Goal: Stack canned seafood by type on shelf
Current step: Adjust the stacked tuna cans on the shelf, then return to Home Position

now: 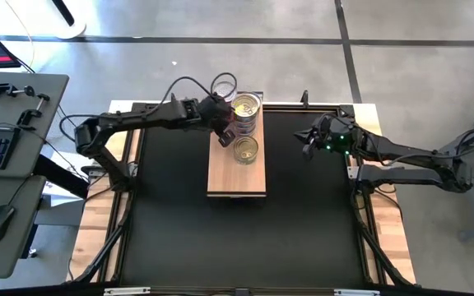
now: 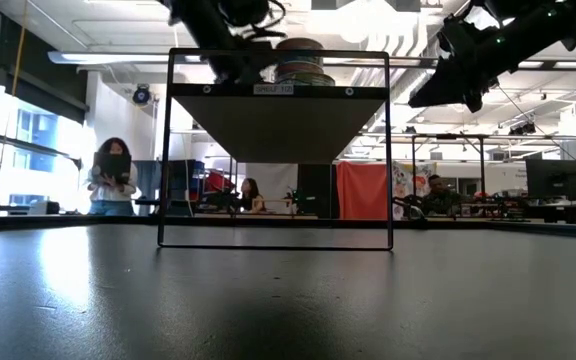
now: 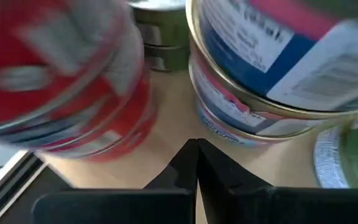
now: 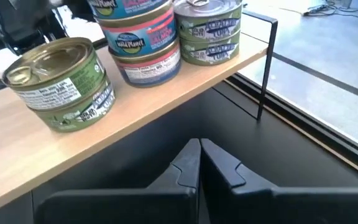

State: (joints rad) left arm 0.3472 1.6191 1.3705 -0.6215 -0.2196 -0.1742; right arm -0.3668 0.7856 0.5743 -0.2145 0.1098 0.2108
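Light-wood shelf carries stacked seafood tins; I see left hand pressed together beside them, right hand pressed together, empty, above black worktop.

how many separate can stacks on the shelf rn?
4. Green-label stack sits nearest the open shelf end, blue-and-pink stack next, another green stack at the far corner, red stack beside the blue one. More may be hidden.

Light-wood shelf with visible grain; green-labelled gold-lidded cans; blue-and-pink-labelled cans; red-labelled cans; black mat; dark grippers.
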